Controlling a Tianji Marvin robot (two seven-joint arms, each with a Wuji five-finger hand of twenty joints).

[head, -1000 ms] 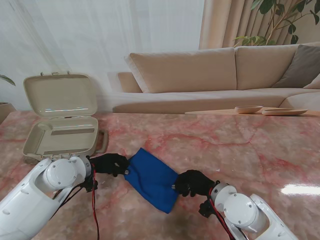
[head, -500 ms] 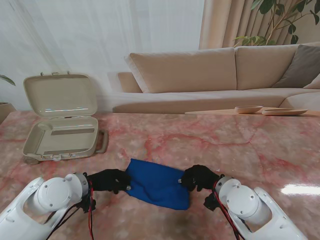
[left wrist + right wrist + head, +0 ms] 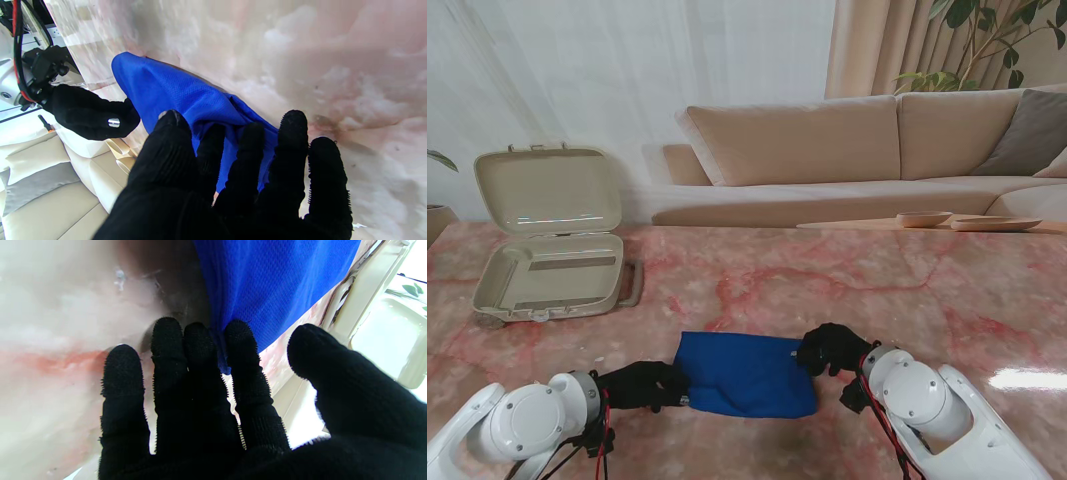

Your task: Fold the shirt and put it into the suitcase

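The shirt [image 3: 745, 373], folded into a blue rectangle, is seen from the stand lying on the tabletop [image 3: 947, 290] near its near edge, held between the left hand [image 3: 642, 385] at its left end and the right hand [image 3: 829, 349] at its right corner. The grips are shown only in the wrist views: cloth is gathered between the left thumb and fingers [image 3: 245, 156], and a fold is pinched between two right fingers [image 3: 240, 346]. The suitcase [image 3: 552, 270] is seen open at the far left edge, well apart from the shirt.
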